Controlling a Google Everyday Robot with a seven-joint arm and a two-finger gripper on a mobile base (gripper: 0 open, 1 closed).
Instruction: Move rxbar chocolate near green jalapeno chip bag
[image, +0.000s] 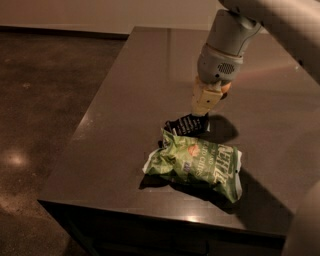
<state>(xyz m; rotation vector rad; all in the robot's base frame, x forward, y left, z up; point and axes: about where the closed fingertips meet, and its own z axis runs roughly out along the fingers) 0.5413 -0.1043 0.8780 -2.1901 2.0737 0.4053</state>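
The rxbar chocolate (184, 125), a small black wrapper with white lettering, is right at the top edge of the green jalapeno chip bag (197, 162). The bag lies flat near the table's front edge. My gripper (200, 114) comes down from the upper right. Its cream fingers (205, 100) are opening at the bar's right end.
An orange fruit (226, 88) is mostly hidden behind my gripper's wrist. The dark table (125, 100) has its left edge and front edge close to the bag, with the floor beyond. My arm's bulk fills the right edge and the lower right corner.
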